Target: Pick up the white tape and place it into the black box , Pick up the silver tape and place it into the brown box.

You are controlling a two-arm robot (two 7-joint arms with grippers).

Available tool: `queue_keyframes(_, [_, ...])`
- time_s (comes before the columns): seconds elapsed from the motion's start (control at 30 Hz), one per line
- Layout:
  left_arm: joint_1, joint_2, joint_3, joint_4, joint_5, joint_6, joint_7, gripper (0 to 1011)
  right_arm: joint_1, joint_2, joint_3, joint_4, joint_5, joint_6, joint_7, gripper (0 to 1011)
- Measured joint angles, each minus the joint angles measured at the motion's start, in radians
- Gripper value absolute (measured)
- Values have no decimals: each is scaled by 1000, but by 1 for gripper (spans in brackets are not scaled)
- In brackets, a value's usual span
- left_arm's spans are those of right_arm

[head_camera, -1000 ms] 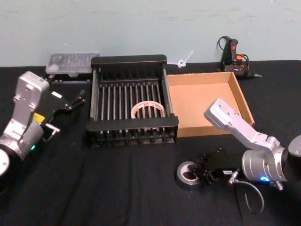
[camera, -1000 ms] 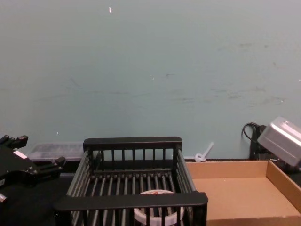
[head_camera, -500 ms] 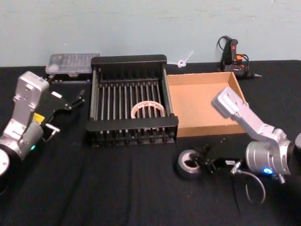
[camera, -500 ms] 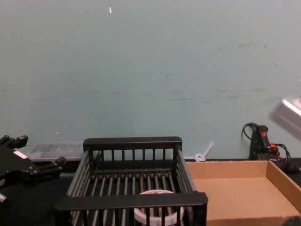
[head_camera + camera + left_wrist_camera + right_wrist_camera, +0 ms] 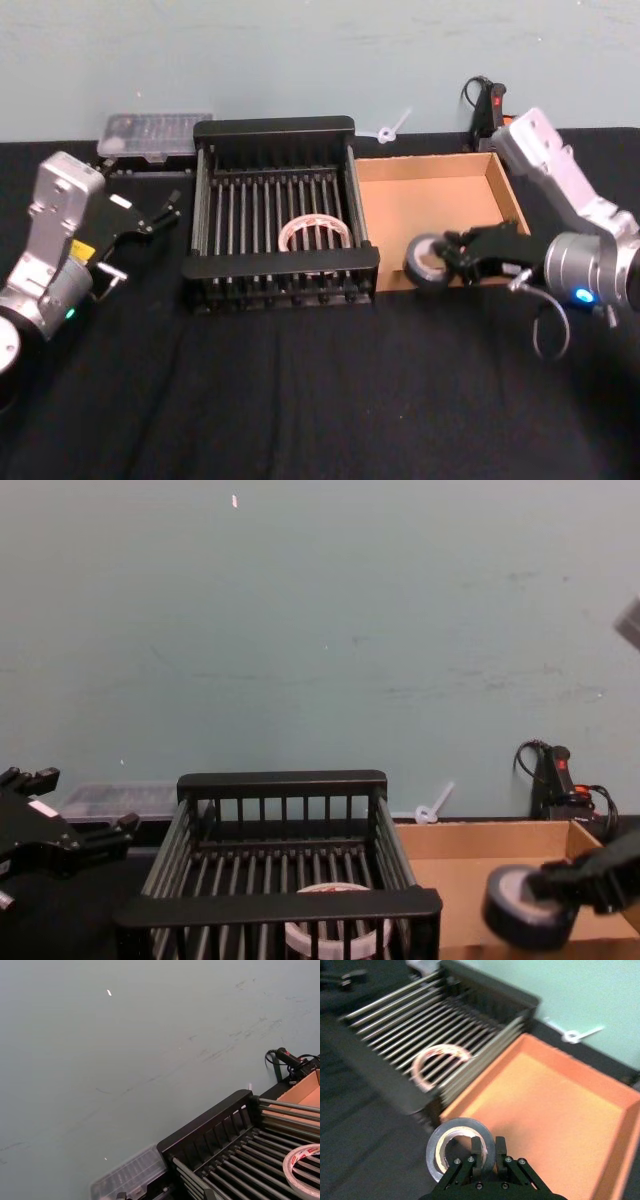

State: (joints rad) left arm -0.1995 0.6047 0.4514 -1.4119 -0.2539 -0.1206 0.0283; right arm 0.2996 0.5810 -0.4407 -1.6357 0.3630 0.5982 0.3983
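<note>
Two hands show in the head view: at far left the left hand (image 5: 160,215) idles, fingers spread, beside the black box (image 5: 280,265), where the white tape (image 5: 314,233) lies flat. Right of centre, the right hand (image 5: 462,254) pinches the silver tape (image 5: 430,263), raised over the brown box's (image 5: 432,205) near wall.

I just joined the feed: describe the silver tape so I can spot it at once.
Find the brown box, the cardboard tray right of the black box. At its near wall the right gripper holds the silver tape off the table. It is a thick grey roll, unlike the flat white tape lying in the black box.
</note>
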Motion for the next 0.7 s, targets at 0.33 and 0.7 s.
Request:
queue_keyframes(0.33, [0, 0, 0, 0, 0, 0, 0, 1001, 67, -60, 34, 104, -36, -11, -49, 170])
queue_keyframes(0.7, [0, 0, 0, 0, 0, 0, 0, 1001, 111, -106, 44, 182, -77, -25, -62, 170])
